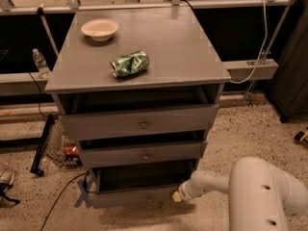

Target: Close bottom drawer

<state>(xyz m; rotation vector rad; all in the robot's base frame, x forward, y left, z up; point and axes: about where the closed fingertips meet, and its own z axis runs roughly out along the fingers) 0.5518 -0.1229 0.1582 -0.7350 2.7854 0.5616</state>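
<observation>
The bottom drawer (pixel 130 197) is the lowest of three grey drawers in the cabinet and stands pulled out, its dark inside showing above its narrow front panel. My white arm reaches in from the lower right. My gripper (pixel 177 195) is at the right end of that front panel, touching or almost touching it. The middle drawer (pixel 142 155) and top drawer (pixel 139 123) each stand a little out too.
A white bowl (pixel 99 29) and a crushed green can (pixel 129 63) lie on the cabinet top (pixel 183 47). A water bottle (pixel 39 62) stands at the left. A wire basket (pixel 57 146) and cables (pixel 62 196) lie on the speckled floor at the left.
</observation>
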